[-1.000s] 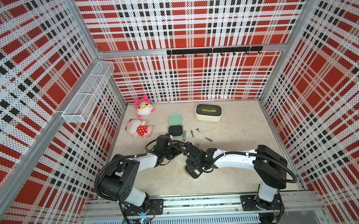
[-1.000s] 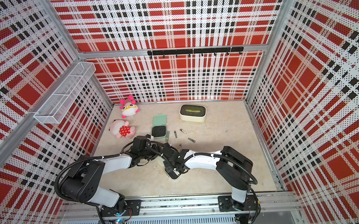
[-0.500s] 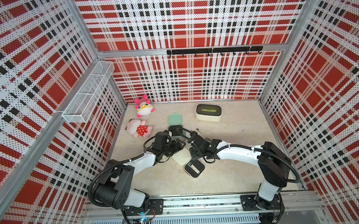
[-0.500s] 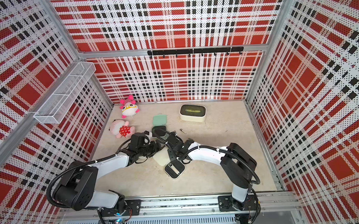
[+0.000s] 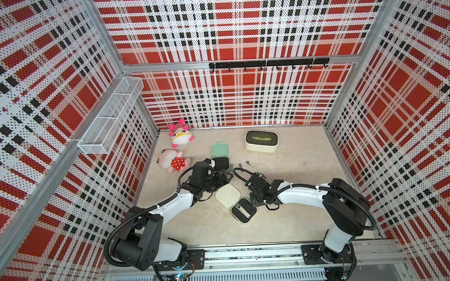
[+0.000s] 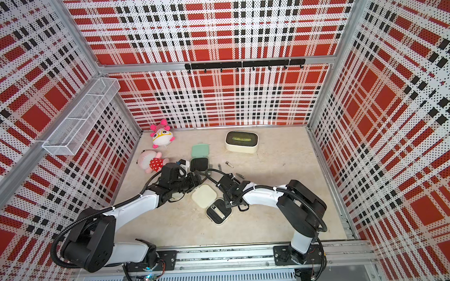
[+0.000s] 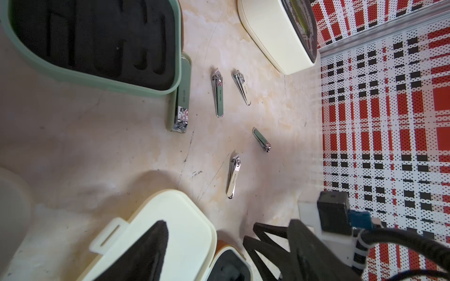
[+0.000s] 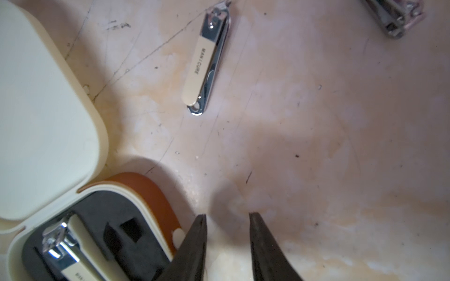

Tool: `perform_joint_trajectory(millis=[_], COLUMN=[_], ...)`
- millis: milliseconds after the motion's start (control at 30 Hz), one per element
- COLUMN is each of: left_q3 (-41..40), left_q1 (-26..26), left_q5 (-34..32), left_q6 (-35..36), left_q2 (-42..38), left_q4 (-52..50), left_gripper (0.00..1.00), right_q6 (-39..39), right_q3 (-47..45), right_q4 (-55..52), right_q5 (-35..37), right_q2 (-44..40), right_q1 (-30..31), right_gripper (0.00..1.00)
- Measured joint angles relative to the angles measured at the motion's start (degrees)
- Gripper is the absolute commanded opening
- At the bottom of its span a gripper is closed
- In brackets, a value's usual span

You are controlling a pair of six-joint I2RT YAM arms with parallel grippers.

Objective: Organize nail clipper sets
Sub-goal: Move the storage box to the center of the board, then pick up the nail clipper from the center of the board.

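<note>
The left gripper [image 5: 225, 177] and right gripper [image 8: 227, 219] are both open and empty; the clipper [image 8: 207, 63] at one o'clock from the cream case [image 8: 43, 109] looks light, hard and slippery, so pinch its long sides.

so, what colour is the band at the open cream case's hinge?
Orange-brown band on the cream case; clearest in right wrist view.

Two open cases [image 5: 219, 149] [image 5: 228, 195], six metal clippers [image 7: 181, 97] [image 7: 217, 93] [image 7: 241, 86] [image 7: 261, 139] [image 7: 233, 174] [image 8: 70, 253], two plush toys [image 5: 181, 133] [image 5: 173, 162], one cream box [image 5: 260, 148]

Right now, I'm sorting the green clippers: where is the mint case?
In both top views the mint case lies open just beyond the left gripper, between the polka-dot plush and loose clippers.
</note>
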Motion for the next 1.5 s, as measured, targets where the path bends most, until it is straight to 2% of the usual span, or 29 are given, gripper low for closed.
perform_joint_trajectory(millis=[133,367,567,767,967,1233,1500], left_q3=[-0.9,-1.4,-1.6,-2.9,-5.3,-7.6,-9.6], left_q1=[0.0,0.2,0.5,1.6,4.0,6.2,6.8], left_q5=[0.0,0.0,-0.5,-0.9,-1.0,-0.4,0.7], left_q6=[0.0,-0.1,0.0,0.1,0.6,1.3,1.3], left_q2=[0.0,0.0,-2.1,-4.9,-7.3,-8.8,-10.3], left_q4=[0.0,0.0,-0.3,-1.1,-2.0,-2.7,-2.8], left_gripper=[0.81,0.80,0.80,0.80,0.80,0.80,0.80], right_q6=[0.3,1.1,0.8,-0.8,-3.3,-5.9,-7.3], right_q3=[0.8,3.1,6.9,15.0,23.4,31.8,37.0], right_q4=[-0.4,-1.3,-2.9,-6.2,-8.1,-11.0,-12.1], right_q5=[0.3,1.3,3.0,5.4,6.3,6.2,3.8], right_q2=[0.8,1.5,1.5,1.5,3.1,11.6,17.8], right_q1=[2.8,3.8,-1.5,-7.6,-10.1,-10.8,-11.7], right_gripper=[0.35,0.46,0.56,0.63,0.63,0.63,0.54])
